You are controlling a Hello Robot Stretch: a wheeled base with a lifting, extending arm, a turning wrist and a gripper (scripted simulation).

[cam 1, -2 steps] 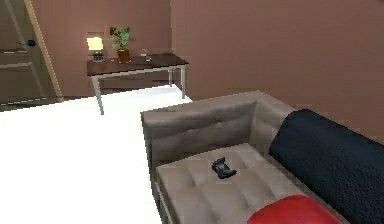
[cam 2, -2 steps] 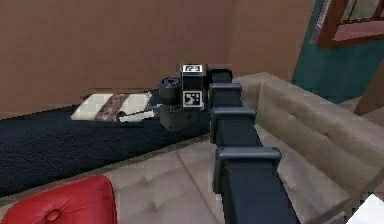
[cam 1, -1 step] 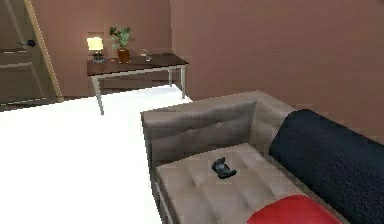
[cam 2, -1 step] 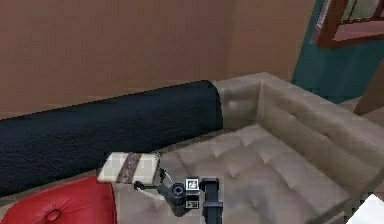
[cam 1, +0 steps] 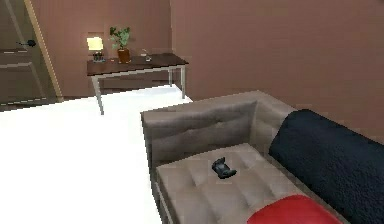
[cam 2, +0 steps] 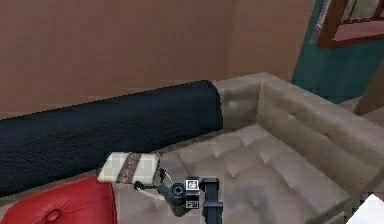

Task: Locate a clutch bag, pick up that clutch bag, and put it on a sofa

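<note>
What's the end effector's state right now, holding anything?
End effector: cannot be told whether it holds anything; the cream clutch bag is at the gripper's fingers, beside the red cushion.

Arm reaching out, gripper pointing left, load unclear

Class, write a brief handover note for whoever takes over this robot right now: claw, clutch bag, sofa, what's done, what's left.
Claw: at the sofa seat, on the arm's far end; cannot tell whether it holds anything.
Clutch bag: pale with a brown band, at the claw's fingers, beside the red cushion, below the dark blanket.
Done: bag found and at the sofa.
Left: confirm it rests on the seat free of the claw, then draw the arm back.
</note>
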